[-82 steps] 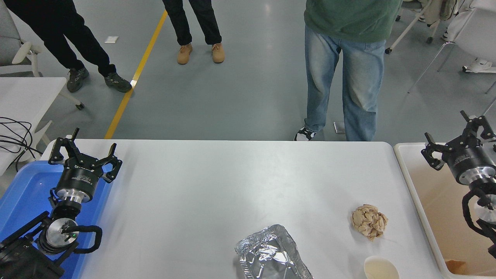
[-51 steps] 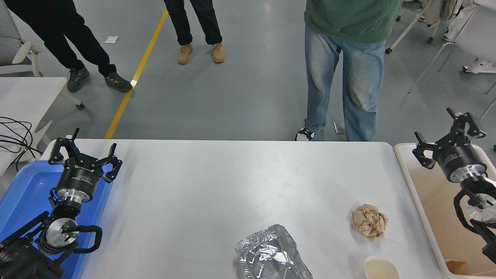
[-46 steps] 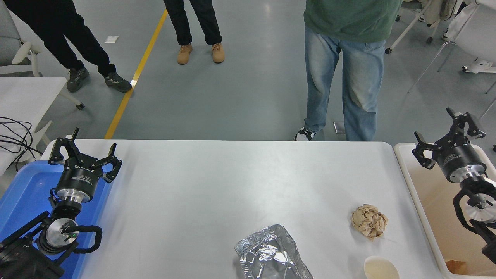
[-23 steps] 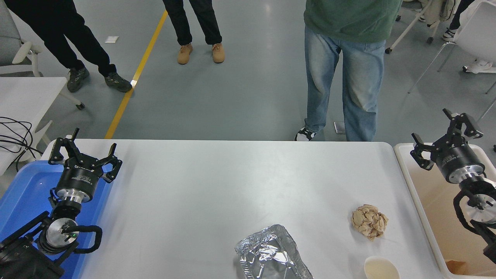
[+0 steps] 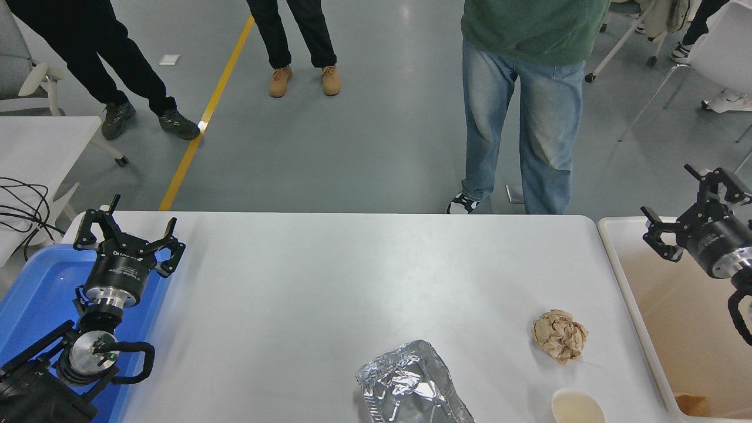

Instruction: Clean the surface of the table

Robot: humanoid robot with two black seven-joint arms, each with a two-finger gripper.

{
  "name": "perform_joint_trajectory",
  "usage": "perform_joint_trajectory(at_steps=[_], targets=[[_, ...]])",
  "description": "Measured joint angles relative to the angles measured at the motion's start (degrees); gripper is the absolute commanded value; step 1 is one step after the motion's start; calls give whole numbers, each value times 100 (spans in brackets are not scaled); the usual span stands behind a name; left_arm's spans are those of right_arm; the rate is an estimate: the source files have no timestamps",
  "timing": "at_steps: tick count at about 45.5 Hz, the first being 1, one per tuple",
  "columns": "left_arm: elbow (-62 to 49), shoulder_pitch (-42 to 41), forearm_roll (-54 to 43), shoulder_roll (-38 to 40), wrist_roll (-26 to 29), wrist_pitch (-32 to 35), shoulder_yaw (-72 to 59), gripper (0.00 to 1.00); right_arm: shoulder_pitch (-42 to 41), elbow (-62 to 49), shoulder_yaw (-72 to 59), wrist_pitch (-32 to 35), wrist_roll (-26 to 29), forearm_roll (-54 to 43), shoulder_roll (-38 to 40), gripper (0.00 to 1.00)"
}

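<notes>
Litter remains on the matte white tabletop (image 5: 329, 282): crumpled brown paper ball (image 5: 559, 335), foil tray (image 5: 411, 385). Right gripper (image 5: 694, 207), fingers apart, has drifted rightward, empty, over the beige bin (image 5: 623, 282).

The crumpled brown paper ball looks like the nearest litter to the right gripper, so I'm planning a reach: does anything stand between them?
Nothing visible does. The right gripper hangs open above the beige bin, and only bare table surface separates the bin's rim from the crumpled brown paper ball.
</notes>
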State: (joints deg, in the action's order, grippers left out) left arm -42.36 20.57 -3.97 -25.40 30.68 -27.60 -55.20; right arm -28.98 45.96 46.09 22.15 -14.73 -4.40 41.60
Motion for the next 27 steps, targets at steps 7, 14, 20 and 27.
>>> perform_joint_trajectory(at_steps=[7,14,20,27], targets=[[0,0,1,0,0,0,0,99,164,467,-22,314,13,-269,448,100],[0,0,1,0,0,0,0,99,321,930,-21,619,12,-641,802,100],[0,0,1,-1,1,0,0,99,461,1498,-14,783,-3,-978,1121,100],[0,0,1,-1,0,0,0,99,687,2337,10,887,-18,-1500,1517,100]])
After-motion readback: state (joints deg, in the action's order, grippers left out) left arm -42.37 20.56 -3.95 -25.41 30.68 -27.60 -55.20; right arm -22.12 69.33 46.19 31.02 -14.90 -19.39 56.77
